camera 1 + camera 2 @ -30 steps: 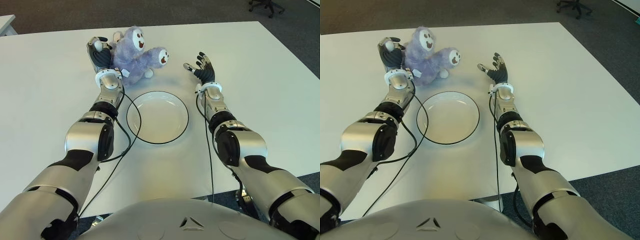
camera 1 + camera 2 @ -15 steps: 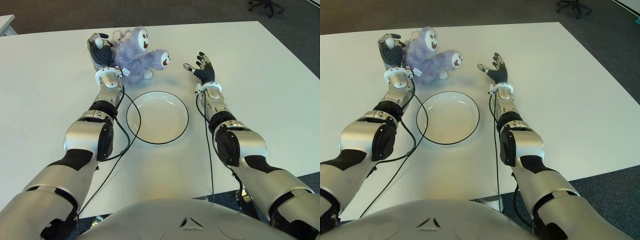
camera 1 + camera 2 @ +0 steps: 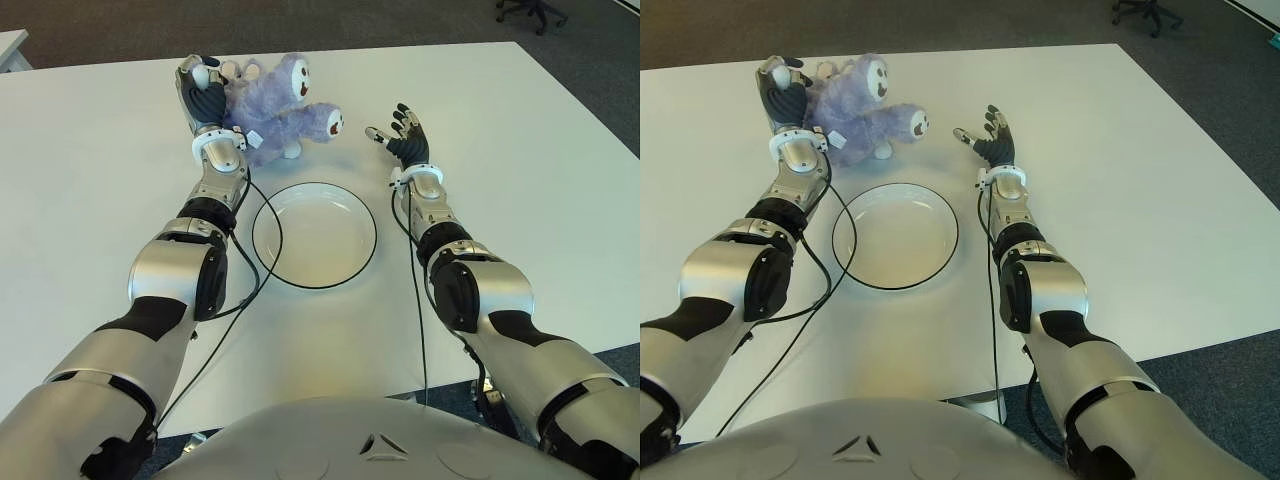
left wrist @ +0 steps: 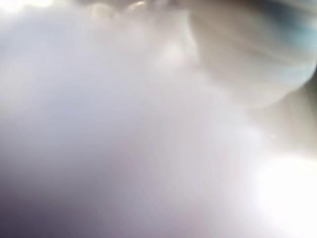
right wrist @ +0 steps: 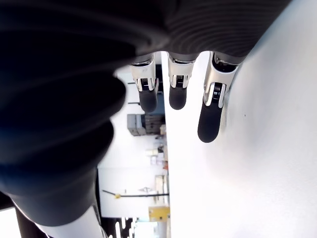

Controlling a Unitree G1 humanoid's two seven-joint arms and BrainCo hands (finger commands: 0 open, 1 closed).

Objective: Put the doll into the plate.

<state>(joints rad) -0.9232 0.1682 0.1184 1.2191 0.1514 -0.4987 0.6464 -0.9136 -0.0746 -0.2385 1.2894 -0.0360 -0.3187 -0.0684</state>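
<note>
Doll: a purple plush doll (image 3: 268, 108) with pale face and paw patches sits at the far side of the worktop, beyond the plate and a little to its left, outside the rim.
Left hand: the left hand (image 3: 205, 95) is at the doll's left side, fingers clenched into the plush, grasping it; its wrist view is filled with blurred pale fur pressed against the lens, so the fingers themselves cannot be made out there.
Right hand: the right hand (image 3: 404, 135) shows to the right of the doll, well apart from it, over the worktop beyond the plate's right edge; its fingers (image 5: 210, 116) are spread and released, holding nothing.
Plate: a white round plate (image 3: 283, 258) with a dark rim lies on the worktop between the two forearms, nothing in it.
Worktop: a white worktop (image 3: 90, 210) carries doll and plate.
In the way: a black cable (image 3: 268, 262) from the left arm loops across the worktop and touches the plate's left rim; another black cable (image 3: 417, 300) runs down beside the right forearm.
Around: dark grey carpet floor (image 3: 120, 20) lies beyond the worktop, with the wheeled base of an office chair (image 3: 532, 10) at the far right.
</note>
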